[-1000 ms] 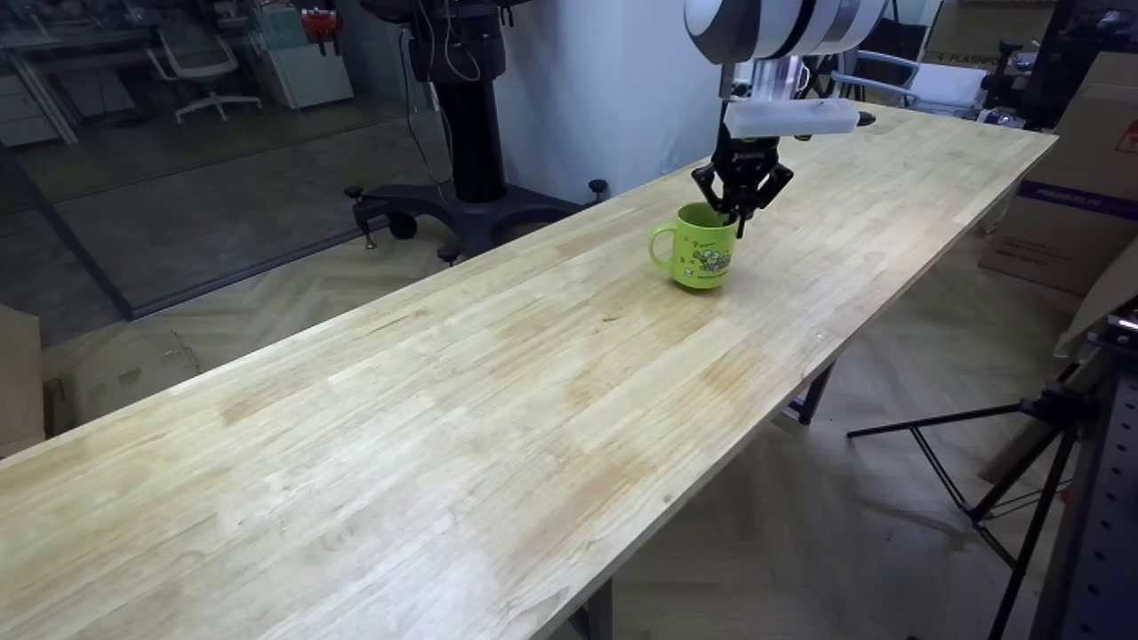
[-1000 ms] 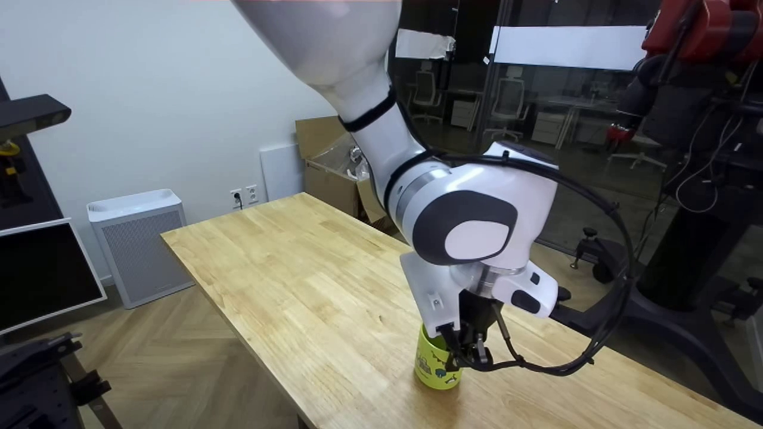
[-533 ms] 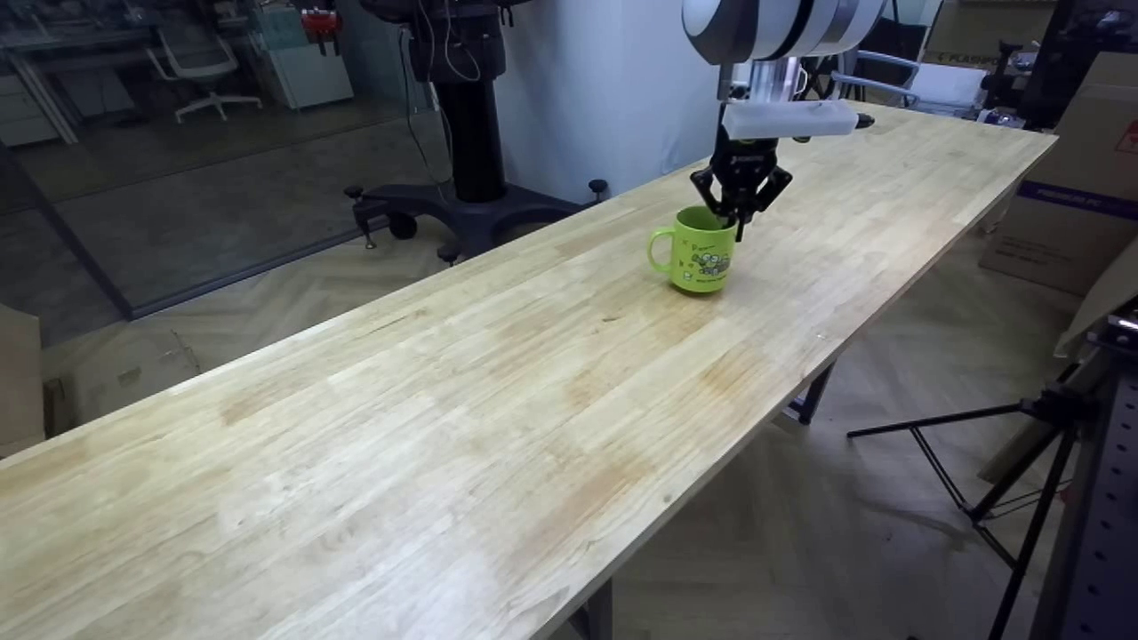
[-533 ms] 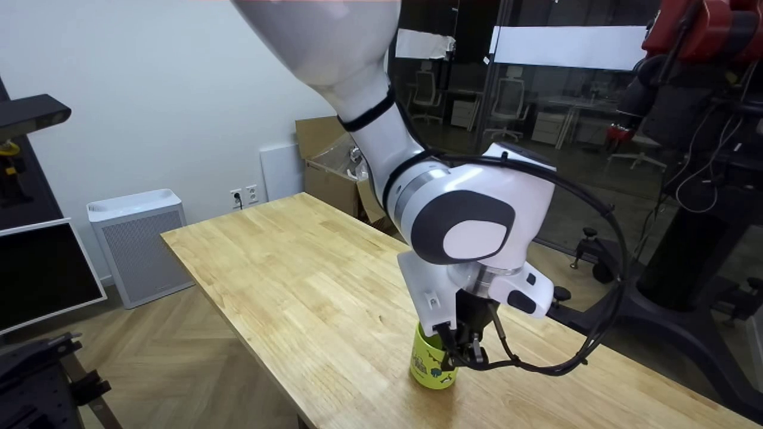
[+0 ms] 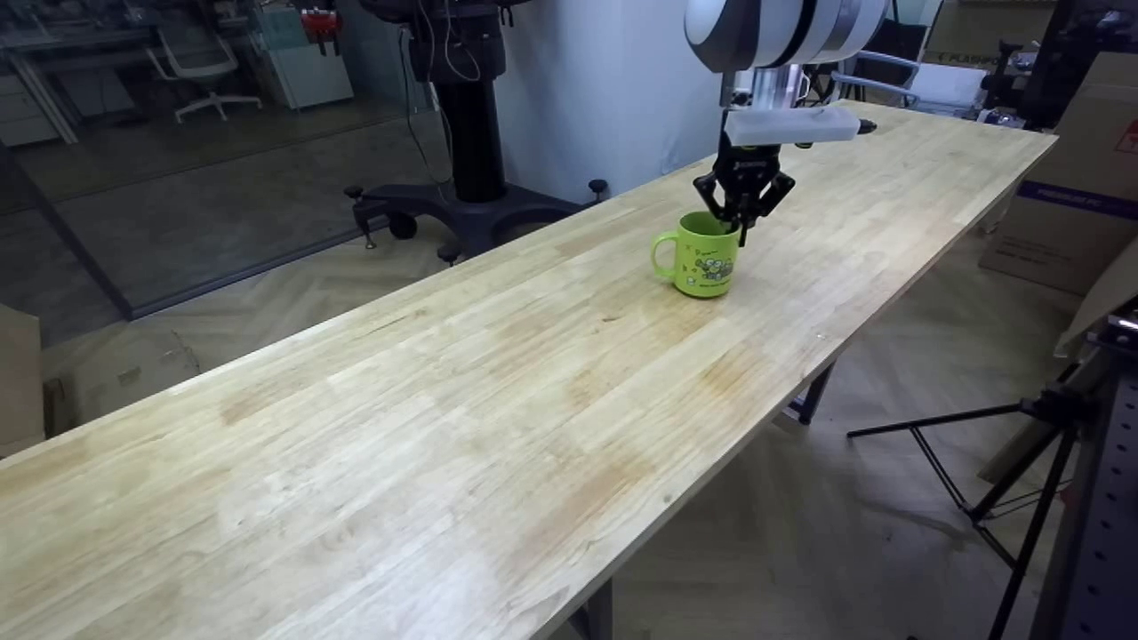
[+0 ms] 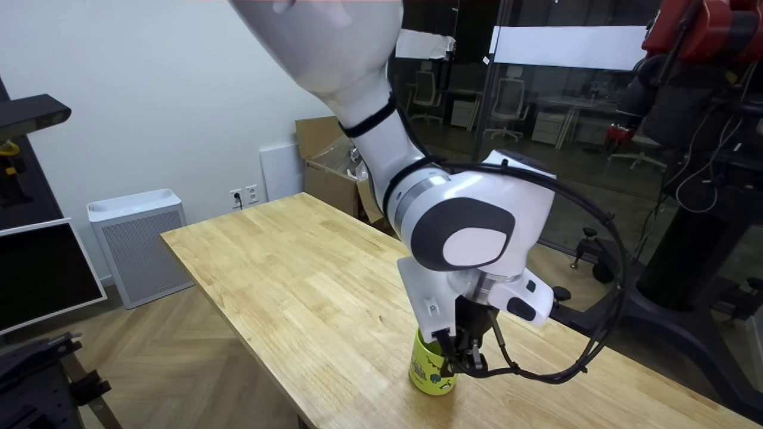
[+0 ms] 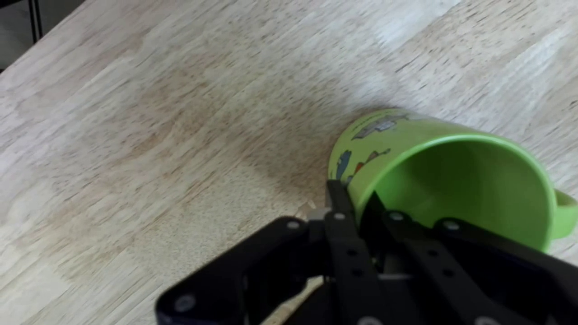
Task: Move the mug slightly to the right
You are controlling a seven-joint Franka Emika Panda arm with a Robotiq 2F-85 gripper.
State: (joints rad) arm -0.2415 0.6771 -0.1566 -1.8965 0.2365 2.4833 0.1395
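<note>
In an exterior view the mug (image 5: 702,258), toward the far right of the counter (image 5: 400,427), has just sunk slightly along with the jaws, which clench its wall from inside and out. The task's set-down seems under way; base contact is unclear.

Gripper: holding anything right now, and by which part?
Yes: the lime-green mug, pinched at the rim on the side opposite its handle, one finger outside, one inside.

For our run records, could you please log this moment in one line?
gripper: shut on mug, one finger inside | mug: looks upright, contact with tabletop unclear | handle: opposite gripper
</note>
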